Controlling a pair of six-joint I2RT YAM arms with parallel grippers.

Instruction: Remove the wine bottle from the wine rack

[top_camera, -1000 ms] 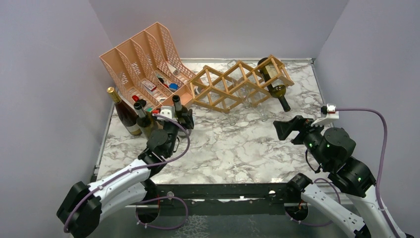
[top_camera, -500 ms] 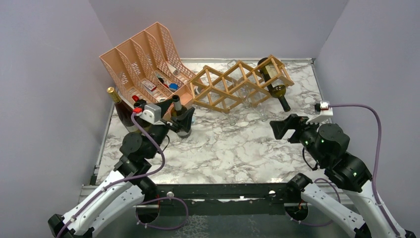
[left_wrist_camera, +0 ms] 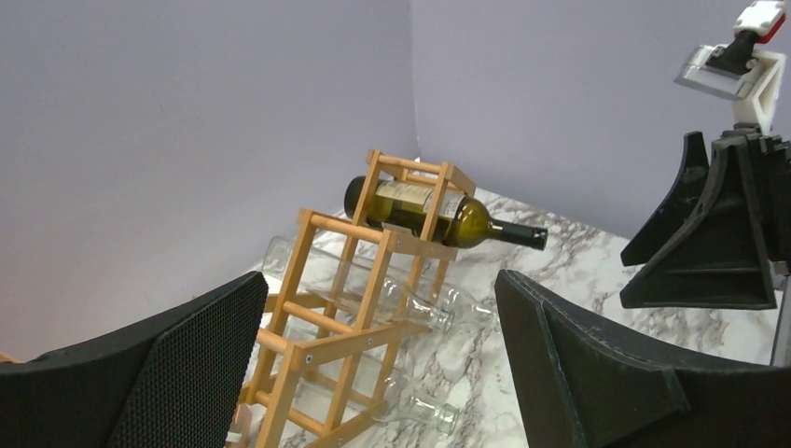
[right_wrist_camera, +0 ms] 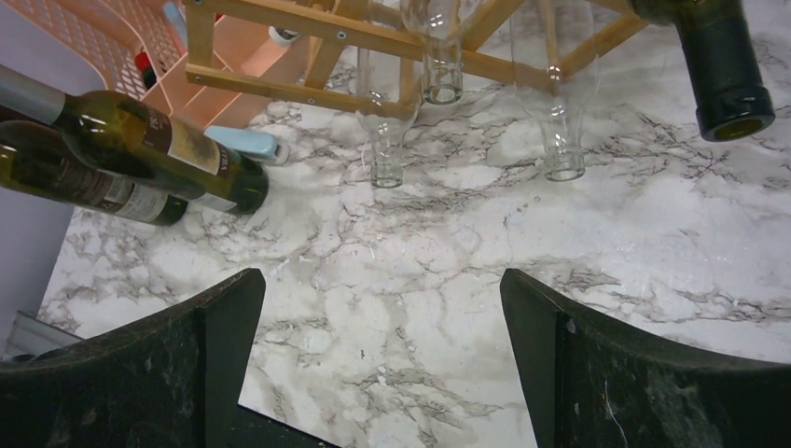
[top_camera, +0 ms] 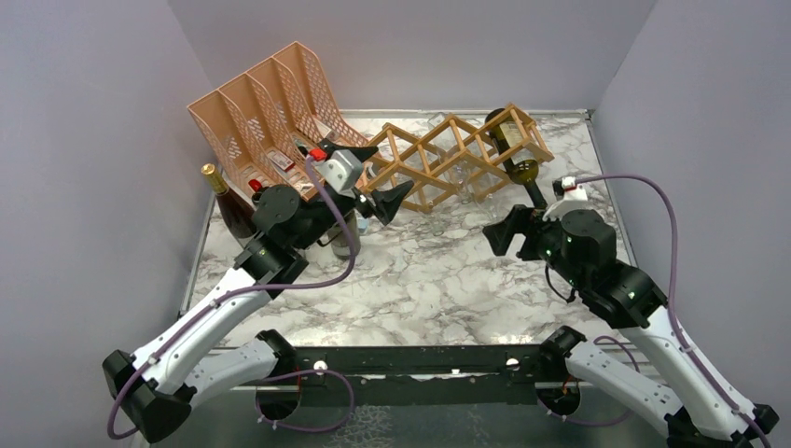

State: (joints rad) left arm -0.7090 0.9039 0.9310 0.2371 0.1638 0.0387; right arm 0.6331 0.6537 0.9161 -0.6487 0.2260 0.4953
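The tan wooden wine rack (top_camera: 438, 166) lies along the back of the marble table. A dark green wine bottle (top_camera: 513, 149) rests in its right end, neck pointing toward the front right. My left gripper (top_camera: 378, 177) is open and empty, raised by the rack's left end. In the left wrist view (left_wrist_camera: 378, 327) it looks along the rack (left_wrist_camera: 326, 308) to the bottle (left_wrist_camera: 438, 210). My right gripper (top_camera: 508, 233) is open and empty, just in front of the bottle's neck. In the right wrist view (right_wrist_camera: 382, 317) the bottle's mouth (right_wrist_camera: 732, 93) is at the upper right.
A salmon-pink mesh organiser (top_camera: 270, 107) stands at the back left. Several upright wine bottles (top_camera: 233, 210) stand in front of it. Clear glass bottles (right_wrist_camera: 384, 131) lie in the rack's lower openings. Walls close in on three sides.
My left arm has lifted away from the standing bottles and swung right to the rack's left end. My right arm has moved left and forward toward the bottle's neck.
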